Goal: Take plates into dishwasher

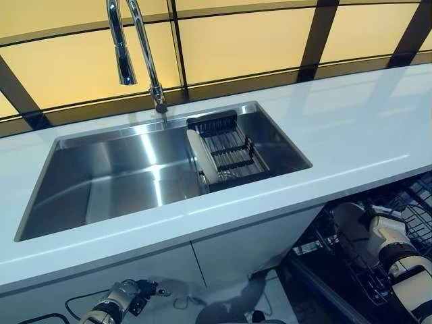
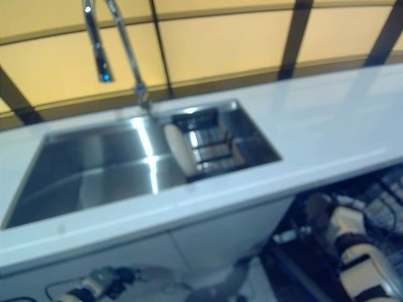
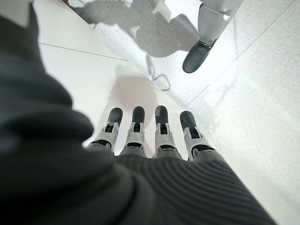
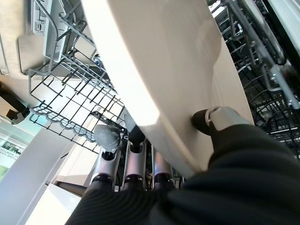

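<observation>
My right hand is low at the right, below the counter edge, shut on a cream plate. Its thumb presses one face and its fingers lie behind the other. The plate stands on edge over the dark wire dishwasher rack, which also shows in the left eye view. Another cream plate stands upright at the left end of a dark dish rack inside the steel sink. My left hand hangs open and empty at the lower left.
A white counter runs around the sink and overhangs the dishwasher. A tall chrome faucet rises behind the sink. White cabinet fronts stand below the counter. The left half of the sink basin holds nothing.
</observation>
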`<state>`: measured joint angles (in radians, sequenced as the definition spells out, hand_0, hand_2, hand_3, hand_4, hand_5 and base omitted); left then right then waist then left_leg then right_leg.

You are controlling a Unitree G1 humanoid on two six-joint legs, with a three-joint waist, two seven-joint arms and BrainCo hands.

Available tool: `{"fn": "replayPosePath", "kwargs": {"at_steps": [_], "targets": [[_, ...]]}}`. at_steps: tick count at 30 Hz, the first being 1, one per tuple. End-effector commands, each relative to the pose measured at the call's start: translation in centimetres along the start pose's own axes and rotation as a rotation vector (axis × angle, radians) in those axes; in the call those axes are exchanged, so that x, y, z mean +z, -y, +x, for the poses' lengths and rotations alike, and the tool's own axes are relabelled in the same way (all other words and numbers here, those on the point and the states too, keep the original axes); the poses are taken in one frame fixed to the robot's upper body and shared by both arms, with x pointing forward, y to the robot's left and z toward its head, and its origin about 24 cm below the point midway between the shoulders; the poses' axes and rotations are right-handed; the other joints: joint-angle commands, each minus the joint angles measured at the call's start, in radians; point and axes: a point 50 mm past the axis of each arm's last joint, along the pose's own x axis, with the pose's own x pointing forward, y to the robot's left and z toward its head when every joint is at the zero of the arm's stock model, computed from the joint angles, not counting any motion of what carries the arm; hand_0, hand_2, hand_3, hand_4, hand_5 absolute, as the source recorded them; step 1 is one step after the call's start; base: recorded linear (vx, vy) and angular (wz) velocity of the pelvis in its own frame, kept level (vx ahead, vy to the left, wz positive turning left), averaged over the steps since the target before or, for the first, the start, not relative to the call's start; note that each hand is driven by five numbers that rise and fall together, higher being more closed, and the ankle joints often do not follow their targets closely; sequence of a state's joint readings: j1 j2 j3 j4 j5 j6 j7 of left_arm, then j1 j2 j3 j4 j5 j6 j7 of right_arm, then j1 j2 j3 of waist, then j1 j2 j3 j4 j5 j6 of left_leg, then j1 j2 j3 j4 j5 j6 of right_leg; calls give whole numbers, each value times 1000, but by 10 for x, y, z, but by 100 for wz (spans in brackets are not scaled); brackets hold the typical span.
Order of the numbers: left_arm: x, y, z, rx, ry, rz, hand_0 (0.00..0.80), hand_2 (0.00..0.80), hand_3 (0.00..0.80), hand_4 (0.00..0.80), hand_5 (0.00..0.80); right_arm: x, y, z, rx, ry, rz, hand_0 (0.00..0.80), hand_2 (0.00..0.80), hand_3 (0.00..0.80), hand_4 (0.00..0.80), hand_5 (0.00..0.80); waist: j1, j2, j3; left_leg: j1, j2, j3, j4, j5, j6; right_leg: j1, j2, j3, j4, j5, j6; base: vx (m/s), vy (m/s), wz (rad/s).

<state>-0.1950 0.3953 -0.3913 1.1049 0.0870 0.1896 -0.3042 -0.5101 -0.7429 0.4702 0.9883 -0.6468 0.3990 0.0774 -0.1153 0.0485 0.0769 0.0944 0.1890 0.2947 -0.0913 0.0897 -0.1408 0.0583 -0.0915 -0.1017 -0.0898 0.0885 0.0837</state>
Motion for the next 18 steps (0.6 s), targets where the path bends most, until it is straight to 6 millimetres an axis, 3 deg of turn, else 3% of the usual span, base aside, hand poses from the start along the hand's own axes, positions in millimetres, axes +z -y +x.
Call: {"fn": "replayPosePath", "kwargs": {"at_steps": [1, 2, 3, 4, 5, 18], "targets": [[33, -25, -6, 68, 33, 103, 0, 0, 0, 0, 0, 32, 0, -1, 82, 44, 56, 800, 800, 800, 800, 800, 24, -35, 38, 72, 31, 20, 4, -58, 5, -39, -85, -25, 3, 21, 97, 0, 0, 0], [33, -26, -6, 66, 34, 105, 0, 0, 0, 0, 0, 31, 1, -1, 80, 40, 62, 678, 678, 678, 678, 678, 23, -36, 37, 72, 31, 21, 4, -58, 4, -38, -84, -24, 3, 21, 96, 0, 0, 0], [34, -26, -6, 65, 34, 104, 0, 0, 0, 0, 0, 30, 2, -1, 72, 37, 61, 420, 420, 420, 420, 420, 23, -36, 36, 73, 31, 22, 4, -58, 4, -37, -84, -23, 3, 21, 96, 0, 0, 0], [34, -25, -6, 64, 34, 105, 0, 0, 0, 0, 0, 29, 3, -1, 71, 34, 63, 75, 75, 75, 75, 75, 22, -37, 36, 74, 32, 23, 4, -58, 4, -37, -84, -22, 3, 21, 96, 0, 0, 0], [34, -25, -6, 63, 35, 107, 0, 0, 0, 0, 0, 28, 4, 0, 72, 29, 69, 0, 0, 0, 0, 0, 22, -38, 35, 75, 32, 23, 4, -58, 4, -37, -83, -21, 3, 21, 96, 0, 0, 0], [29, -23, -6, 57, 31, 107, 0, 0, 0, 0, 0, -8, 11, 4, 55, -56, 117, 0, 0, 0, 0, 0, 3, -73, 12, 90, 32, 40, 4, -66, 8, -32, -71, 7, 3, 20, 95, 1, 6, 0]]}}
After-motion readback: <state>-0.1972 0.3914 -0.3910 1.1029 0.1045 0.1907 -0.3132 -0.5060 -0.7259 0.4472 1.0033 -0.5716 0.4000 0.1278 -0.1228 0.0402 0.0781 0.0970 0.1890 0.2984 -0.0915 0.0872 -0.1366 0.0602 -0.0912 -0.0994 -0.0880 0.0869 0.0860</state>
